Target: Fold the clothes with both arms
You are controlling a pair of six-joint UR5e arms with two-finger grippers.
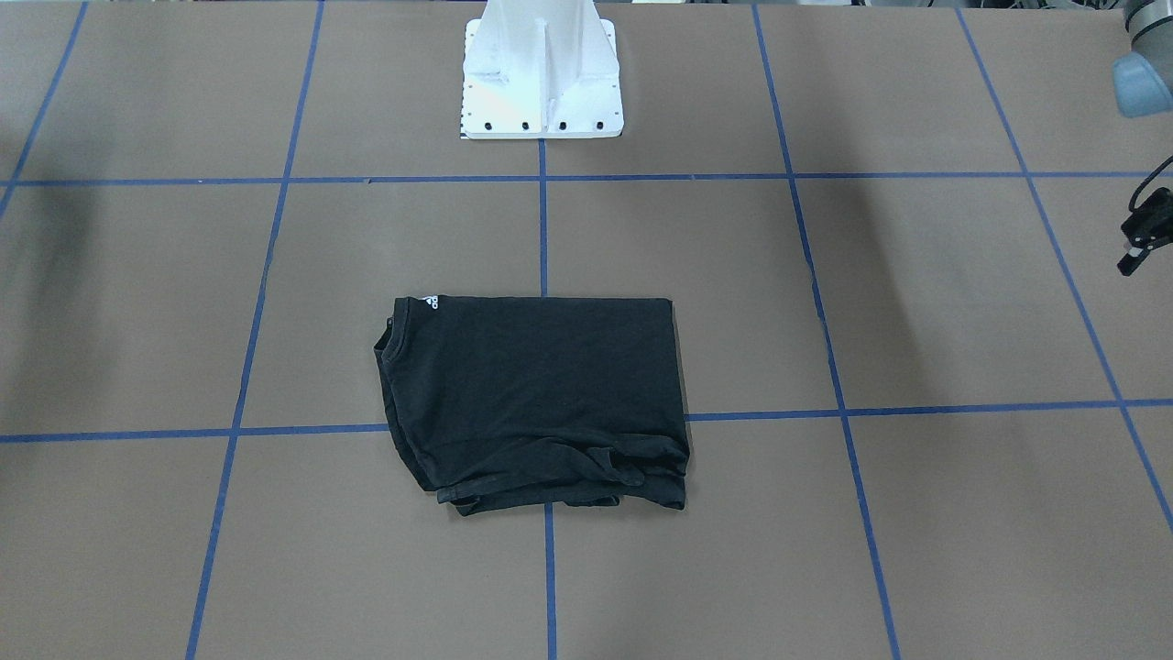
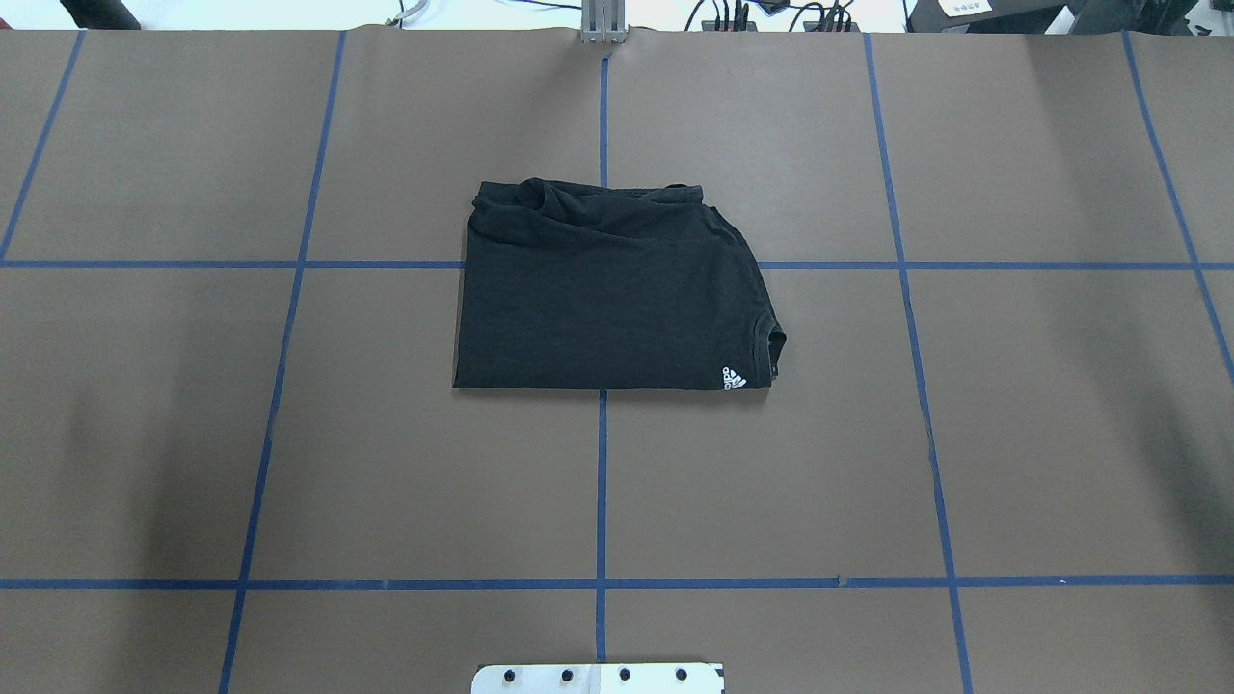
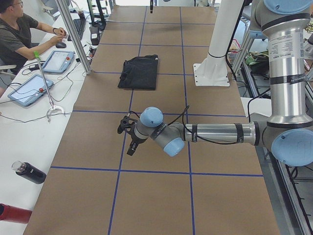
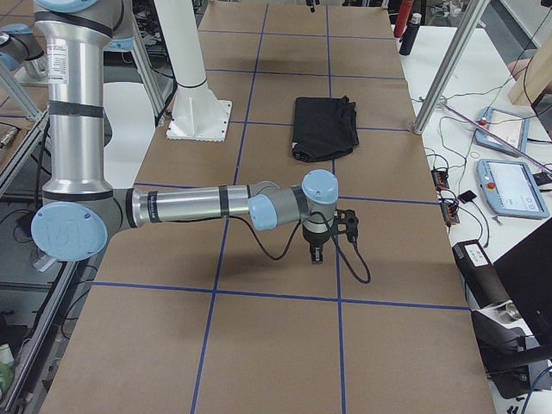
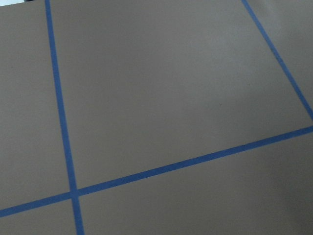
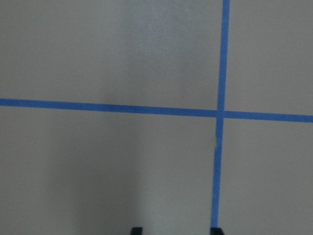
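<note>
The clothes are one black T-shirt [image 2: 607,299], folded into a rough rectangle at the table's middle, with a small white logo [image 2: 733,378] at one corner and bunched edges on the far side. It also shows in the front view [image 1: 536,394] and both side views [image 3: 139,72] [image 4: 323,125]. Neither arm touches it. My left gripper [image 1: 1136,255] hangs at the table's left end [image 3: 131,142]; whether its jaws are apart I cannot tell. My right gripper [image 6: 176,230] hovers over bare table at the other end [image 4: 315,253], fingertips [image 6: 136,229] apart with nothing between them.
The brown table [image 2: 289,463] carries a blue tape grid. The white pedestal [image 1: 542,82] stands on the near side of the shirt. Along the operators' edge are metal posts [image 3: 73,39], tablets [image 3: 27,90], bottles [image 3: 29,172] and a seated person [image 3: 17,34].
</note>
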